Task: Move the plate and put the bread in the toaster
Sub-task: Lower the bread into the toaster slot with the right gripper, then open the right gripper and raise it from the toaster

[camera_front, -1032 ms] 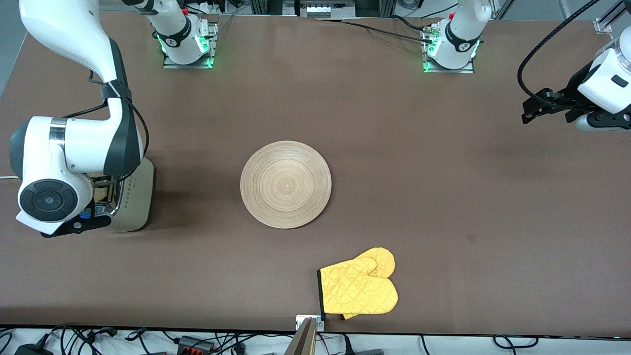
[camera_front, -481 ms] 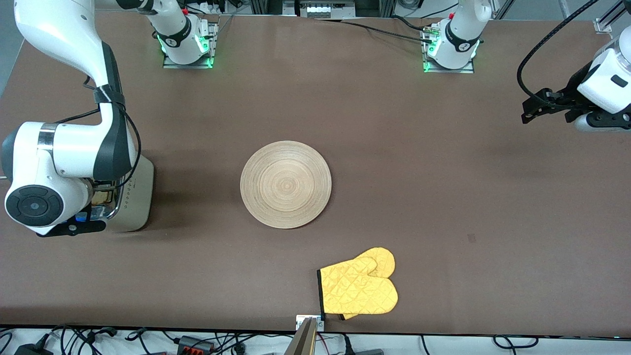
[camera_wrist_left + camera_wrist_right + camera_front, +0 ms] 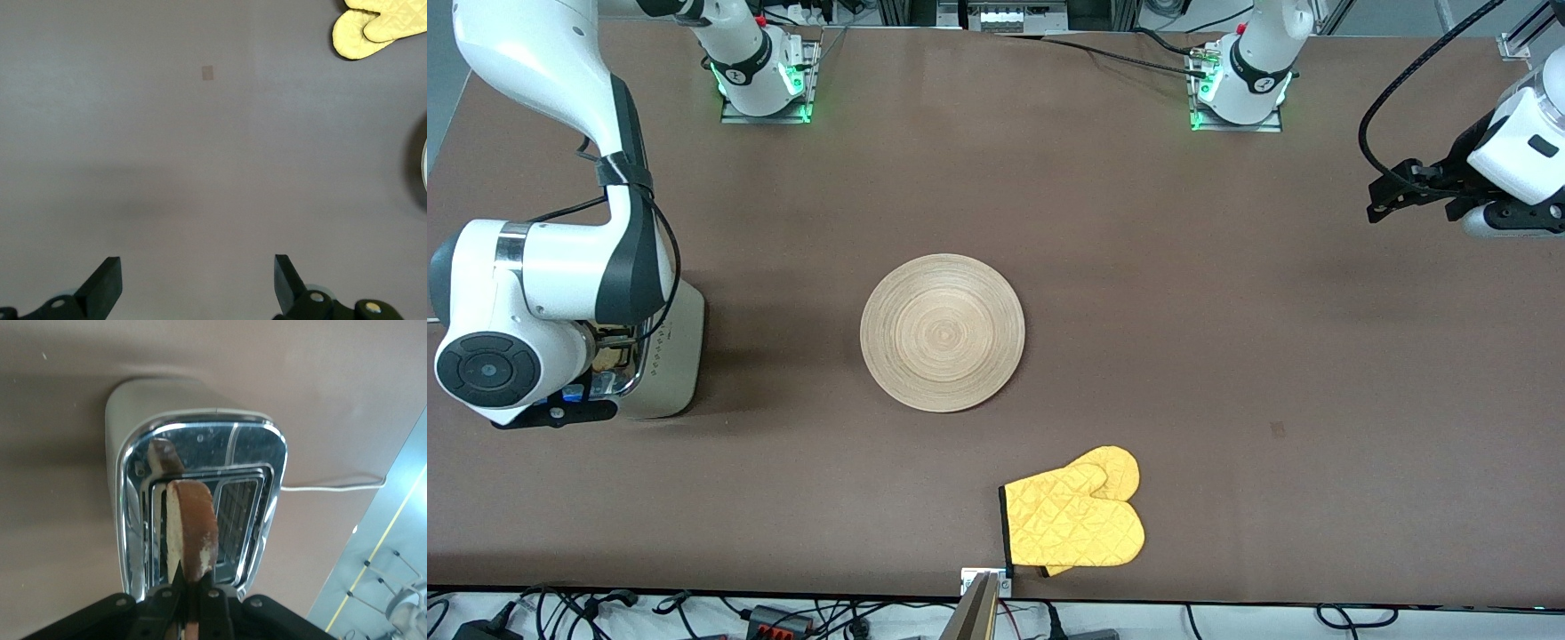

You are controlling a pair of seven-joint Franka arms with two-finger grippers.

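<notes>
The round light-wood plate (image 3: 943, 332) lies bare at the middle of the table. The toaster (image 3: 671, 356) stands at the right arm's end, mostly covered in the front view by the right arm's wrist. In the right wrist view my right gripper (image 3: 193, 590) is shut on the bread (image 3: 193, 533), a brown-crusted slice held edge-on and upright directly over the slots in the toaster's (image 3: 200, 447) chrome top. My left gripper (image 3: 1383, 197) waits open over bare table at the left arm's end; its fingers (image 3: 107, 283) hold nothing.
A yellow quilted oven mitt (image 3: 1073, 520) lies near the table's front edge, nearer the front camera than the plate. The toaster's white cord (image 3: 333, 487) trails off from it over the table. The table's edge runs close beside the toaster.
The right arm's wrist, with the bread, has tilted a little and come down slightly, and is still moving. The left arm has not moved.
</notes>
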